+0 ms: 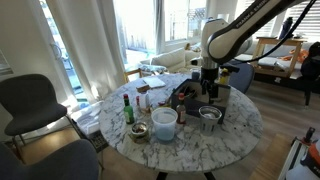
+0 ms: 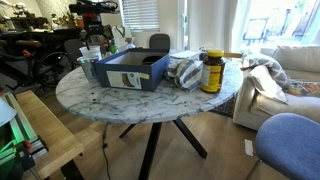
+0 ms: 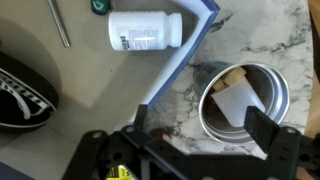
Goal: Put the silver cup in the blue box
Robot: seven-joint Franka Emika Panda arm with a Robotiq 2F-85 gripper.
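Gripper [image 3: 198, 128] fingers fill the foot of the wrist view, spread wide and holding nothing. Just beyond them the silver cup [image 3: 245, 100] stands upright on the marble table [image 3: 250, 35], outside the blue box [image 3: 186, 55] and close against its wall. A white pill bottle [image 3: 145, 30] lies on its side inside the box.

In an exterior view a white tub [image 1: 164, 122] stands near the front edge. The cup [image 1: 209, 115] is near it, below the gripper [image 1: 207, 88].

In an exterior view the box [image 2: 128, 70] sits near a yellow-lidded jar [image 2: 211, 72]. The cup can be made out there, just beside the box.
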